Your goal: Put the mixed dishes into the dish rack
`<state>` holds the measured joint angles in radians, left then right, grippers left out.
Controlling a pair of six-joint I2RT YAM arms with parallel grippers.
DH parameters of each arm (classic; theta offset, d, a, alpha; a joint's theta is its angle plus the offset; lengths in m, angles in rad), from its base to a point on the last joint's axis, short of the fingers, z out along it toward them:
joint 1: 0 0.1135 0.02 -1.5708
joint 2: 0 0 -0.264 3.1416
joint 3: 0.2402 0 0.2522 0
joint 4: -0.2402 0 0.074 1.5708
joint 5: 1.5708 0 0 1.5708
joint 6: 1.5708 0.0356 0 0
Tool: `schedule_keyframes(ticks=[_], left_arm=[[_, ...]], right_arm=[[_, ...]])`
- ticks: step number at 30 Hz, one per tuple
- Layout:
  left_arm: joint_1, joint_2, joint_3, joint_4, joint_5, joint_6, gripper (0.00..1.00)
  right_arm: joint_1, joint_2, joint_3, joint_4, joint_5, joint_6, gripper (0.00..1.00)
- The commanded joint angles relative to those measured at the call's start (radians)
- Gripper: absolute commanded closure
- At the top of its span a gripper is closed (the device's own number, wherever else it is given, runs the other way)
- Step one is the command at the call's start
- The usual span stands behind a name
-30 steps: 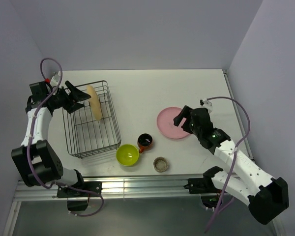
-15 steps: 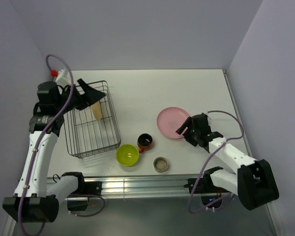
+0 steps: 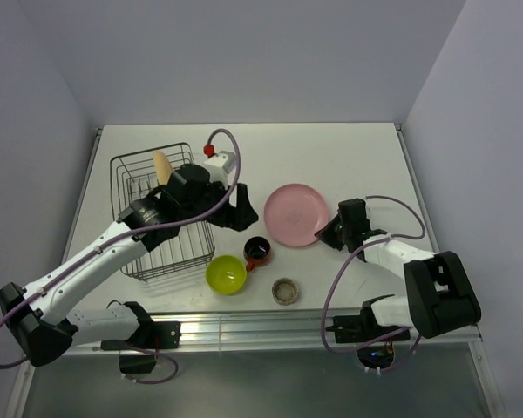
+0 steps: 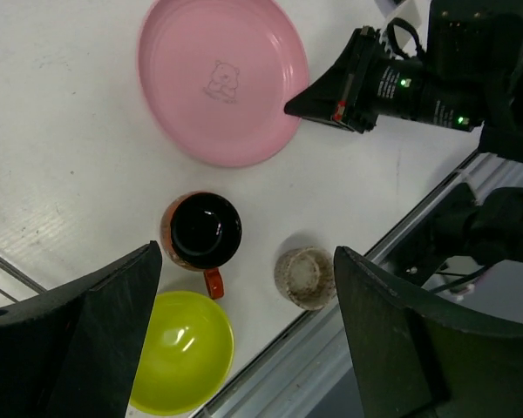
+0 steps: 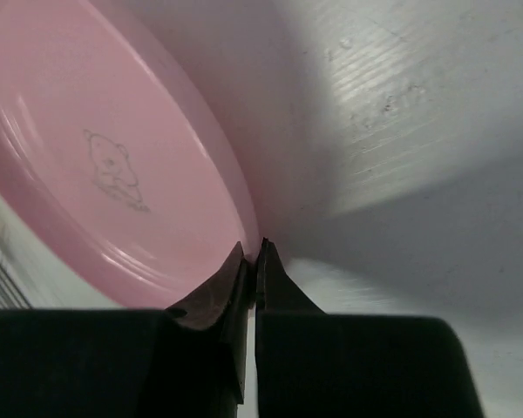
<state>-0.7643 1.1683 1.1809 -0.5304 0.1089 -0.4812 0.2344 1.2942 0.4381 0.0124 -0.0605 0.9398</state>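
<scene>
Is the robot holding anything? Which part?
Left gripper: open, holding nothing. Right gripper: shut at the rim of the pink plate; whether it pinches or just touches cannot be told.

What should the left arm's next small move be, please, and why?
Probably lower the open left gripper onto the red-orange mug: it stands upright below, between the spread fingers, while the right gripper is at the pink plate's rim.
</scene>
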Motion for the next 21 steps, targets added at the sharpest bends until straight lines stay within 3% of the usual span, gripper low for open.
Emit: schedule_keyframes(ticks=[1,9,13,21], left_arm=[[-0.099,0.001,0.037,-0.006,-0.202,0.091,0.14],[-0.283,-0.013,-0.062,0.088,-0.392,0.286,0.12],[-0.403,0.016,-0.086,0.147,-0.503,0.397,0.12],[-0.593,0.092,-0.061,0.225,-0.713,0.633,0.1]], right_arm=[[0.0,0.025,-0.013,0.026,0.005,-0.029,1.0],[0.002,-0.156,0.031,-0.132,0.01,-0.102,1.0],[0.0,-0.269,0.131,-0.251,-0.027,-0.13,1.0],[0.003,-0.343,0.333,-0.465,-0.168,-0.208,1.0]])
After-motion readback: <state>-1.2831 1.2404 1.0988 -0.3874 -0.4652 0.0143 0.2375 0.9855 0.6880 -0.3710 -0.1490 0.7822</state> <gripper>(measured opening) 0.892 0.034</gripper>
